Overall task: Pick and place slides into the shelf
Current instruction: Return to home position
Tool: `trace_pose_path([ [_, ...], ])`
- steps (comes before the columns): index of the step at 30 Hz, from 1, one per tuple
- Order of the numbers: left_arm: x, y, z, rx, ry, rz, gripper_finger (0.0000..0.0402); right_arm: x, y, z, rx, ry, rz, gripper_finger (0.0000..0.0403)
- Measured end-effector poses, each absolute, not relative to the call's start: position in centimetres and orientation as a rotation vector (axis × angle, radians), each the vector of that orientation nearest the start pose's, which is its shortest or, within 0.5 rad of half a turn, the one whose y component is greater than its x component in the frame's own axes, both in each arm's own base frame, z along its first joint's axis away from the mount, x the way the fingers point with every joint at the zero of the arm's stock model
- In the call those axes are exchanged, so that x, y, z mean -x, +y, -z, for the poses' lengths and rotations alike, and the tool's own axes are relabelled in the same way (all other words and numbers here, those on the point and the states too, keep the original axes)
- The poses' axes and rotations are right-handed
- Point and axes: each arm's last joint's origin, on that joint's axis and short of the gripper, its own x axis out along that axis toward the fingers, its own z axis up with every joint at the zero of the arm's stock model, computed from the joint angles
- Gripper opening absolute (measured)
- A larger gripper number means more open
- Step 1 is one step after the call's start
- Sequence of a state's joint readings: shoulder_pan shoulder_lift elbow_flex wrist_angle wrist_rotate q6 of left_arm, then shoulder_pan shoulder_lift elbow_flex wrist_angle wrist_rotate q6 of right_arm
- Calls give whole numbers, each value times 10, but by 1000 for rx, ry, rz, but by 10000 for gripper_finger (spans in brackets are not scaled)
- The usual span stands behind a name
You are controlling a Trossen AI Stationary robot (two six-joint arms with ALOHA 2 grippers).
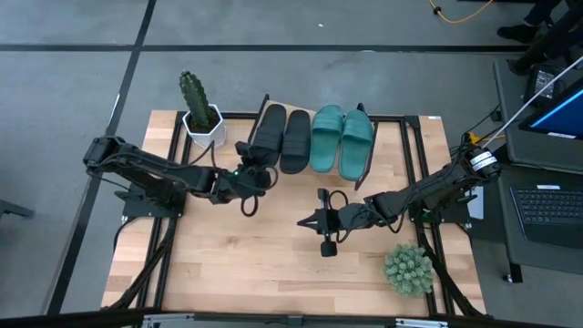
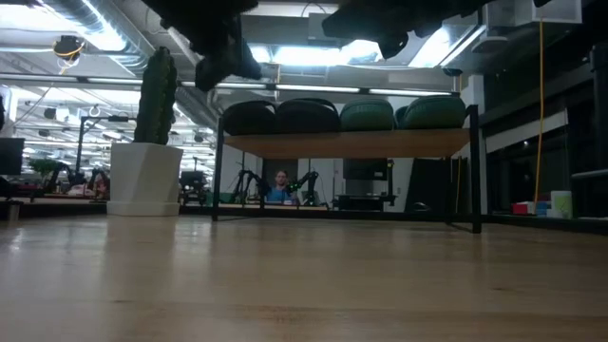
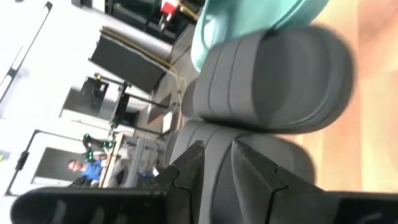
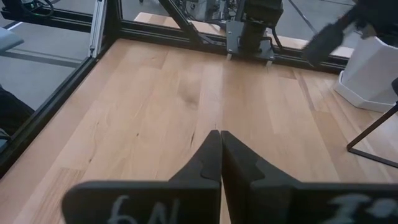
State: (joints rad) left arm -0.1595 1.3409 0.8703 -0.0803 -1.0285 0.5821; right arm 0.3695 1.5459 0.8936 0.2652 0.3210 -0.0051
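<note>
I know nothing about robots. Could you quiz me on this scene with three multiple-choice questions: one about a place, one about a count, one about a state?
1. Where are the slides? A on the shelf; B on the floor; C in a drawer.
2. How many are teal-green? A one; B two; C four.
3. The right gripper is: A holding a slide; B wide open; C shut and empty.
Answers: A, all four lie side by side on its board; B, two teal-green sit beside two black; C, it is closed tight with nothing between, over the bare table.

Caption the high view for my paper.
Two black slides and two teal slides line the shelf; left gripper open by the black pair, right gripper shut above the table.
</note>
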Motion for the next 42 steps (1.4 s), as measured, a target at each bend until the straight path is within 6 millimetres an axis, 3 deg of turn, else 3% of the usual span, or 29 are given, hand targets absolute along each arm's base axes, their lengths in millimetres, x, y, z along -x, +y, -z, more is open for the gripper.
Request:
trace_pose_path([
  [5, -267, -38, -271, -847, 642, -643, 65, -314, 112, -231, 136, 363, -49, 3],
  [9, -250, -46, -285, -748, 572, -562, 45, -314, 112, -236, 146, 319, -53, 3],
  [13, -224, -43, -297, -601, 545, -494, 7, -315, 105, -240, 132, 311, -34, 3],
  [19, -188, -36, -312, -425, 497, -467, 2, -319, 90, -241, 93, 311, -64, 3],
  [23, -170, -33, -300, -366, 443, -420, 1, -323, 79, -241, 89, 314, -95, 3],
  [33, -137, -20, -241, -244, 279, -290, 0, -323, 54, -253, 59, 275, -153, 3],
  [42, -97, -3, -243, -202, 89, -242, 0, -302, 49, -282, 100, 223, -173, 3],
])
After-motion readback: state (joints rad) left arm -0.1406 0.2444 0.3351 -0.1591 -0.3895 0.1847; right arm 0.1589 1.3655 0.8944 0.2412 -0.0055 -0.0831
